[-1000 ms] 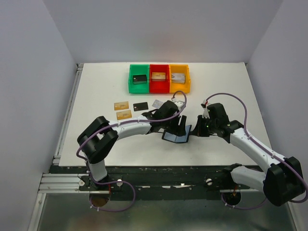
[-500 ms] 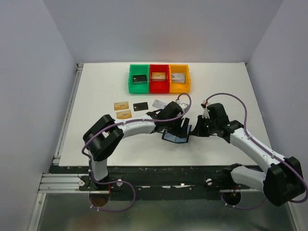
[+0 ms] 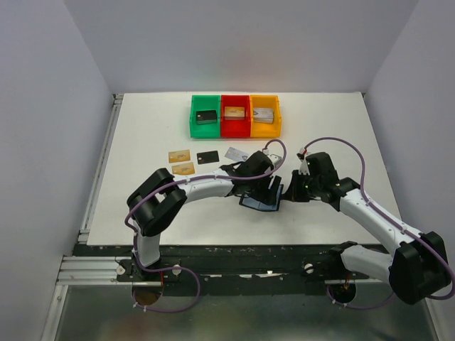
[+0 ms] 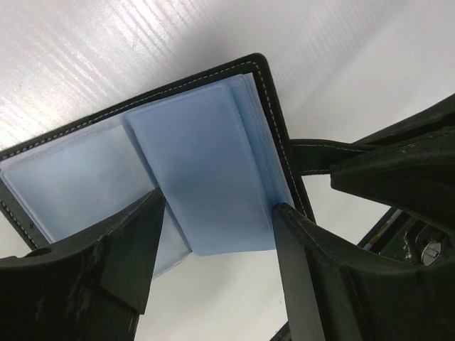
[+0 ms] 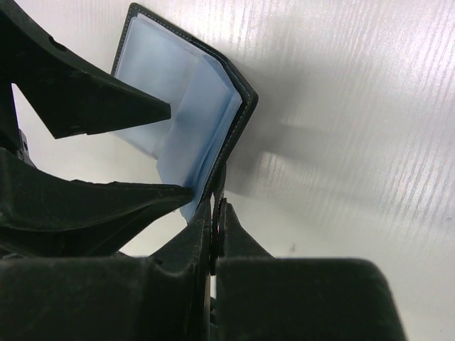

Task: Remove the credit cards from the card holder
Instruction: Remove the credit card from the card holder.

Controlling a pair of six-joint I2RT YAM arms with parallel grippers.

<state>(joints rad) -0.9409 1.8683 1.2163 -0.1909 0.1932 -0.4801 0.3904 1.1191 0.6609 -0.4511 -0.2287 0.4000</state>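
The card holder [image 3: 257,202] is held open above the table, a black cover with bluish pocket leaves [image 4: 199,163]. My right gripper [image 3: 287,192] is shut on the right edge of its cover [image 5: 217,213]. My left gripper [image 3: 267,189] is open just above it, with its fingers [image 4: 135,249] on either side of one raised pocket leaf. Several credit cards lie apart at the left: two tan-gold [image 3: 178,155], one black [image 3: 207,158] and one silver-grey [image 3: 235,153]. No card shows inside the pockets.
Green [image 3: 205,126], red [image 3: 235,128] and orange [image 3: 264,128] bins stand in a row at the back, each holding a blocky item. The loose cards lie just left of the left wrist. The table's left edge has a metal rail [image 3: 99,170].
The left arm has shifted a little to the right and its gripper has come down closer over the open card holder. The right gripper has held still on the cover.
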